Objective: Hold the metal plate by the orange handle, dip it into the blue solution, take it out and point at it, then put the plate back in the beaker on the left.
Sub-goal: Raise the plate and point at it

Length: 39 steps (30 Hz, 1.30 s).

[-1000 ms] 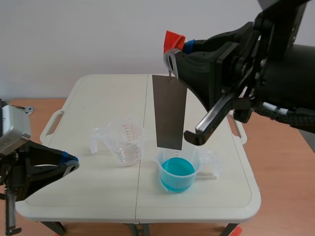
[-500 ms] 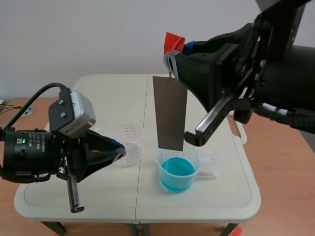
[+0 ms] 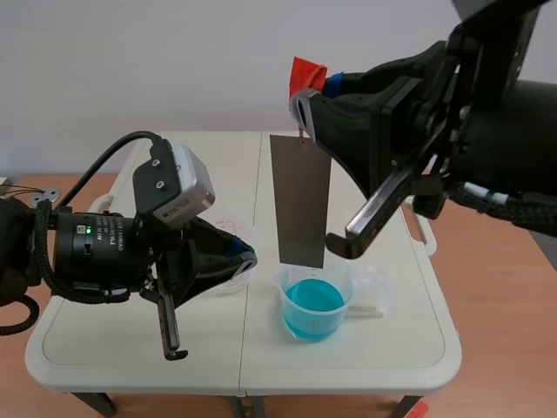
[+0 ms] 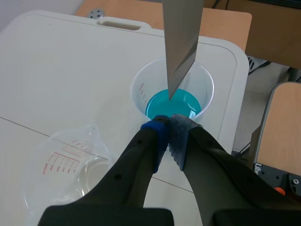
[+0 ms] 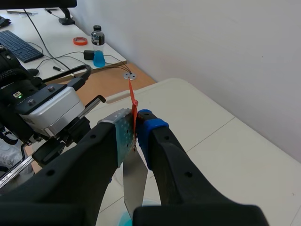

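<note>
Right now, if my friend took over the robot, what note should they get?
Right tool: shut on the orange handle, metal plate hanging straight over the blue cup, out of the liquid.
Left tool: shut, empty, aimed at the plate's lower end.
Clear cup: beside the blue one, under the left arm.
Done: plate held up; pointing seems under way. Dipped or not, cannot tell.
To do: put the plate into the clear cup.

A white folding table carries a clear beaker and, near it, a beaker of blue solution.
</note>
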Each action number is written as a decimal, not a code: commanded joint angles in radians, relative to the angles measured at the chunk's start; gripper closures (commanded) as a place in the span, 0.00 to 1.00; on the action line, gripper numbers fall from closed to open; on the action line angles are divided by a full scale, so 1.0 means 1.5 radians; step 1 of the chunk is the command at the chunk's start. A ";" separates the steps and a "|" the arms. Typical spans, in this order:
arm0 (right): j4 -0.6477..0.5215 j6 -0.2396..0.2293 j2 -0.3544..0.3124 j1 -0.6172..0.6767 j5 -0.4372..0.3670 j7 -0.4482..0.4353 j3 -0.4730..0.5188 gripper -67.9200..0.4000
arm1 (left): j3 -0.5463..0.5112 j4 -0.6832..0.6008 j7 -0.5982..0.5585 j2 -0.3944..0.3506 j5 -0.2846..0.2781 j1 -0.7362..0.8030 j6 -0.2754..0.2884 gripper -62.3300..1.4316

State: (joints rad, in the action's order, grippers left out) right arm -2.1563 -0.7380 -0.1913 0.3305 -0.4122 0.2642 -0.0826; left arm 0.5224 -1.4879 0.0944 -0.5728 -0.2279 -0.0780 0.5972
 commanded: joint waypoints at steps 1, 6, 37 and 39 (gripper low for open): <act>-0.017 -0.005 -0.002 -0.004 -0.010 -0.009 0.004 0.97 | -0.003 -0.008 -0.009 -0.003 -0.007 -0.002 0.001 0.93; -0.017 -0.005 -0.002 -0.004 -0.010 -0.009 0.004 0.97 | -0.003 -0.008 -0.009 -0.003 -0.007 -0.002 0.001 0.93; -0.017 -0.005 -0.002 -0.004 -0.010 -0.010 0.004 0.97 | -0.275 -0.008 -0.204 -0.202 -0.015 0.363 -0.234 0.93; -0.017 -0.005 -0.002 -0.004 -0.010 -0.010 0.004 0.97 | -0.309 -0.008 -0.205 -0.210 -0.014 0.417 -0.246 0.93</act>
State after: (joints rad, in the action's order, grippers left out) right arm -2.1563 -0.7380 -0.1913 0.3305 -0.4126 0.2642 -0.0826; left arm 0.0647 -1.4879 -0.1986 -0.8898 -0.2432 0.5339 0.2352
